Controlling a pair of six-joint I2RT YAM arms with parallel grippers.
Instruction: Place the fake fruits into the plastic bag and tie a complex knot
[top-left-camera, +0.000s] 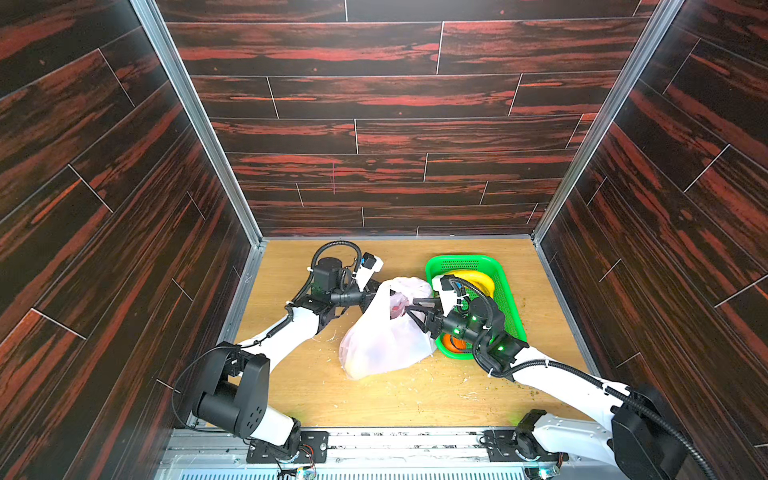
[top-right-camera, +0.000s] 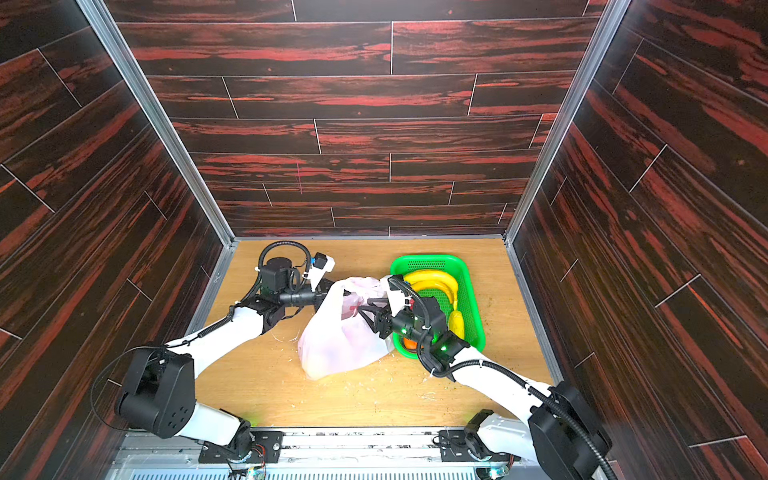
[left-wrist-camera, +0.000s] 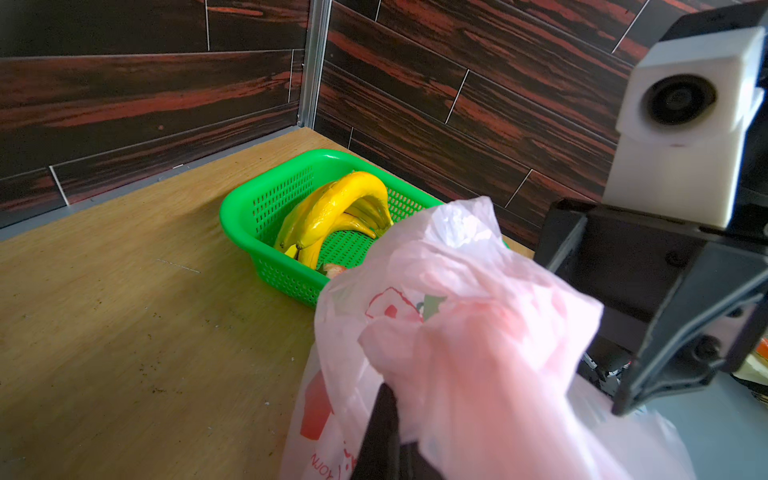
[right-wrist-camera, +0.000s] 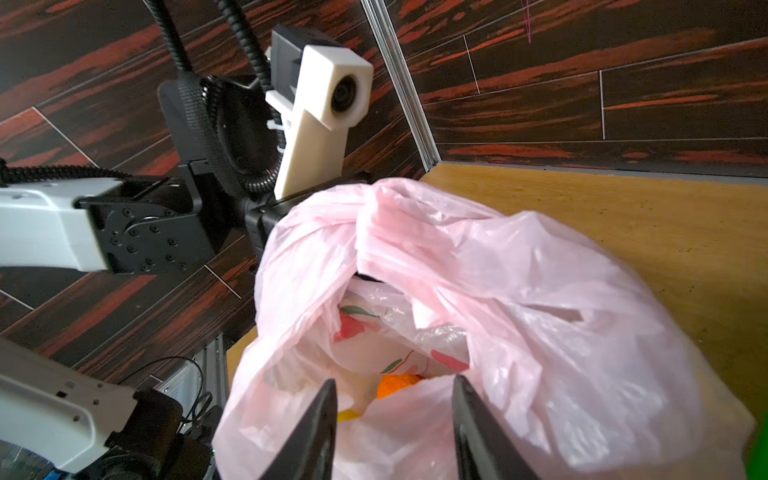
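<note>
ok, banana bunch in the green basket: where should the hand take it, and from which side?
Probably the crown of the banana bunch, from straight above, closing across the arch's narrow width. It stands arched, curve up, in the green basket, whose walls block a side approach.

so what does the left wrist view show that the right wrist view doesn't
Only the left wrist view: the banana bunch lying in the green basket. Only the right wrist view: the open mouth of the plastic bag, an orange fruit inside, and the right tool open at that mouth. Both: the plastic bag and the wooden table.
</note>
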